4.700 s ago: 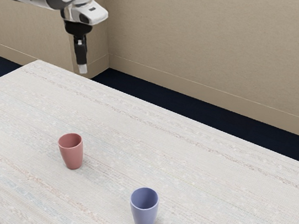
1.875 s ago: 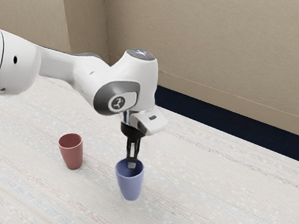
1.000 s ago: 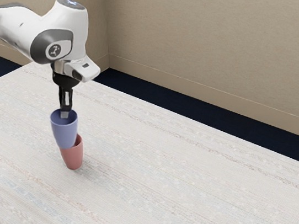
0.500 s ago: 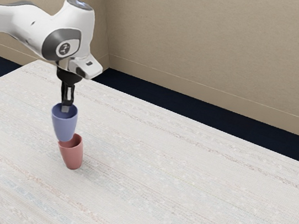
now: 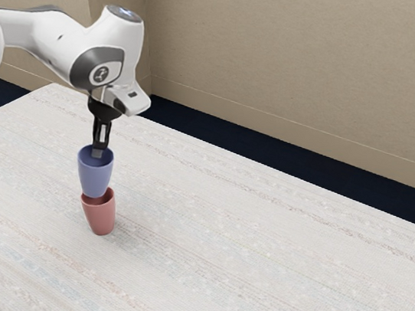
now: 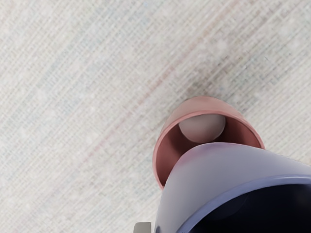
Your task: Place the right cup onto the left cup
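"Above the smooth, tapered red cup [image 5: 100, 219], what is being held?"

"A smooth, tapered blue cup [image 5: 95, 176], suspended mouth up beneath the black two-finger gripper [image 5: 98, 152]."

"And how are the fingers set?"

"They are clamped on the blue cup's wall at the rim. One fingertip [image 6: 143, 227] is seen just outside the wall in the wrist view; a tip is seen within the mouth in the exterior view."

"Is the red cup covered?"

"Only partly; its inner floor can be seen. Whether the cups are touching cannot be told. The red one is supported by the pale, streaked table [image 5: 270, 257]."
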